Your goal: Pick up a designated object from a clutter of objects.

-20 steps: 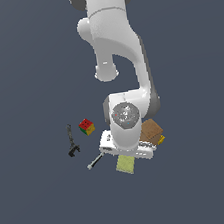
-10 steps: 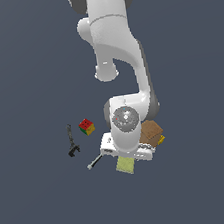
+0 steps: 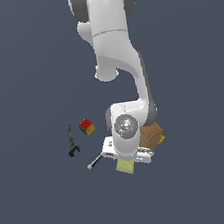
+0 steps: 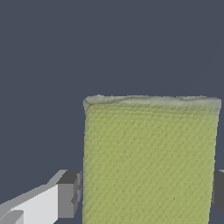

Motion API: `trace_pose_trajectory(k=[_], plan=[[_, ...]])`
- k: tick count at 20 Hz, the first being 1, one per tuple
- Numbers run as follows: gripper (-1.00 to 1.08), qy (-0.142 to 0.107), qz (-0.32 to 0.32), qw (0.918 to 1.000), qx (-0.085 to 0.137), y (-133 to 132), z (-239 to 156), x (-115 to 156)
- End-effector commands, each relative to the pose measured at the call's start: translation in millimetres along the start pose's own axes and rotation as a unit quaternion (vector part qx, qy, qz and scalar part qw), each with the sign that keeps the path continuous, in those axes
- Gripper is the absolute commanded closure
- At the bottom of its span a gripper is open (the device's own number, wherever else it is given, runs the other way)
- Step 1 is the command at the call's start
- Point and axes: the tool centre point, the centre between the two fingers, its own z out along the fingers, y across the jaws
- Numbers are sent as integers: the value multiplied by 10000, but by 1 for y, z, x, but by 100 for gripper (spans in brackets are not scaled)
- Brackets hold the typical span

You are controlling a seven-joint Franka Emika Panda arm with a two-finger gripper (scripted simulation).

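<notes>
Yellow-green block (image 4: 148, 162) unmoved; gripper (image 4: 146, 192) has sunk lower astride it.

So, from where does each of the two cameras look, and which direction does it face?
Exterior view: off the arm, high up, facing down on the white arm and the flat yellow-green sponge block.
Wrist view: on the wrist, close to the block, with grey fingertips flanking it.
Shared: the block.

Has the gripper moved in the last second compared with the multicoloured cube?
Yes. The gripper has sunk lower over the yellow-green block, at the exterior view's right of the multicoloured cube.
</notes>
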Motion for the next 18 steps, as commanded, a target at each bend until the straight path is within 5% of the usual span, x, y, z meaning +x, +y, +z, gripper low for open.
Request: trace_pose_trajectory(k=[1,18], plan=[[108,6,2,10000,1,0,1,1],[108,7,-1,10000,5,-2,-9,-6]])
